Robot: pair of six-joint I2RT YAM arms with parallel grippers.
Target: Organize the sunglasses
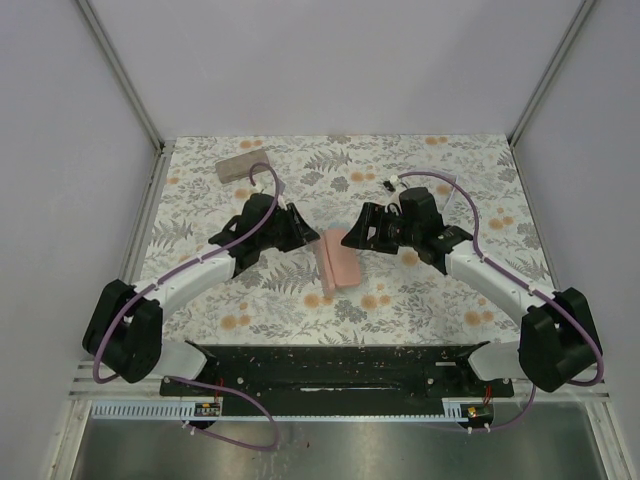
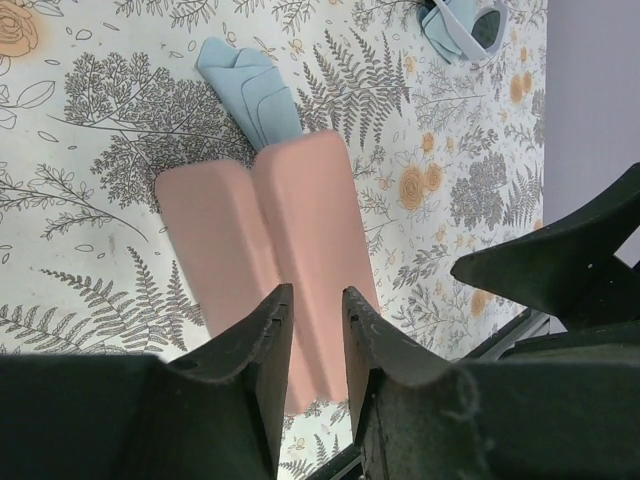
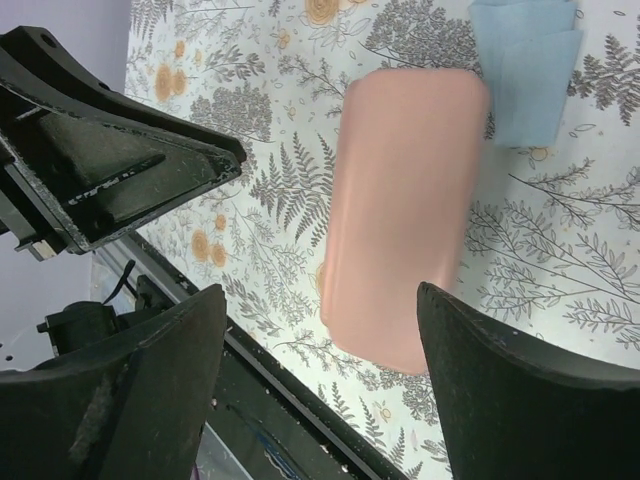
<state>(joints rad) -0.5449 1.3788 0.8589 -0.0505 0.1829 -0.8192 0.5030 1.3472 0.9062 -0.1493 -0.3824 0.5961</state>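
The left gripper point(image 2: 315, 305) is held nearly closed, with only a narrow gap left between its fingers and nothing seen clamped. It is poised over the pink case point(image 2: 262, 232); contact cannot be told. The right gripper point(image 3: 320, 300) is spread wide over the same case and holds nothing. In the left wrist view the white-framed sunglasses point(image 2: 468, 24) are seen, at the top right corner, well apart from the case. A blue cloth point(image 2: 250, 88) lies just beside the case's end. From above, both arms are seen reaching inward, their grippers facing across the case.
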